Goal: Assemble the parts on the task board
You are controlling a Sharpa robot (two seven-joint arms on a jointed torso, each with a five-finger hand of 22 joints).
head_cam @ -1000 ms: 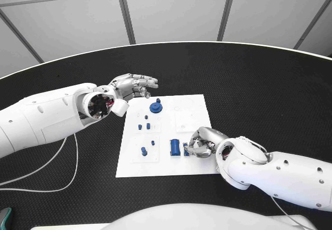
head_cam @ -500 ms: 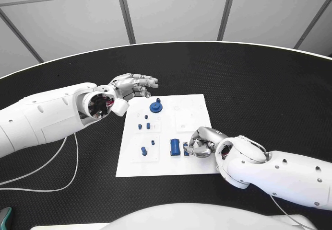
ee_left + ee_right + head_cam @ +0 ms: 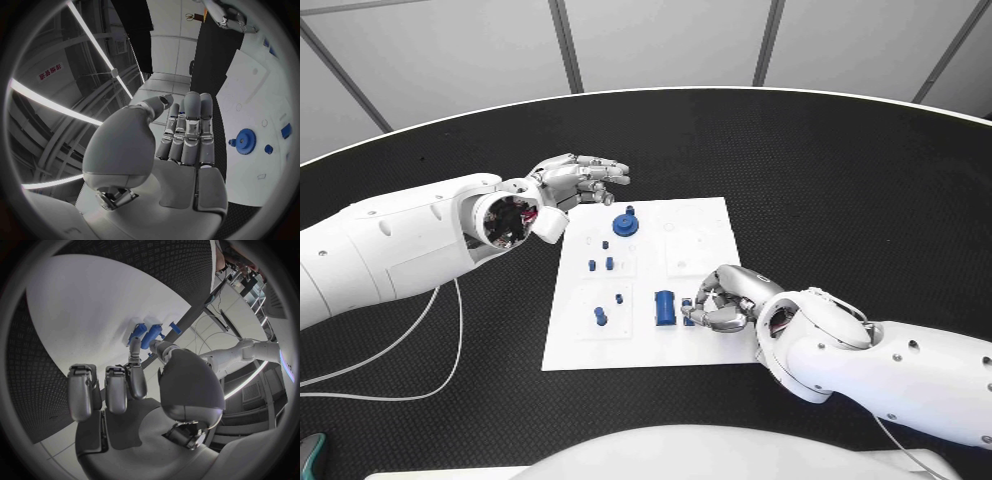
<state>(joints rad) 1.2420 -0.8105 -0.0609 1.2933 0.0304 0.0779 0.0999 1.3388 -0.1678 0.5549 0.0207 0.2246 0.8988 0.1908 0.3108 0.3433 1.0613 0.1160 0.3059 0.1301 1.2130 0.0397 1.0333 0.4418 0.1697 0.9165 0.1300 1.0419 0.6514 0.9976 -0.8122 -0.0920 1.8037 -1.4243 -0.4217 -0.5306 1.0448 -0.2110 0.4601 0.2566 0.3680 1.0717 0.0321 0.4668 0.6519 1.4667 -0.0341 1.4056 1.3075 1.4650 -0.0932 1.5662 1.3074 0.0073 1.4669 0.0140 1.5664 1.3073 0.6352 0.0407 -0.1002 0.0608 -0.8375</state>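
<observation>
White task board [image 3: 704, 225] at frame centre of head view, on black table [image 3: 848, 180]. Blue gear-like part [image 3: 626, 224] at board's upper left, clear of both hands. Small blue pegs [image 3: 607, 264] just below it, more [image 3: 600, 316] toward board's lower left. Larger blue cylinder part [image 3: 666, 306] at lower middle of board, just left of right hand [image 3: 721, 298]. Right hand above board's lower right area, fingers curled; small blue piece [image 3: 150, 336] at the fingertips [image 3: 135, 360] in right wrist view, cannot tell whether pinched or only touched. Left hand [image 3: 580, 178] above table at upper left of frame, off board's top-left corner, fingers together and straight in left wrist view, holding nothing. White cable [image 3: 401, 345] at lower left of table.
</observation>
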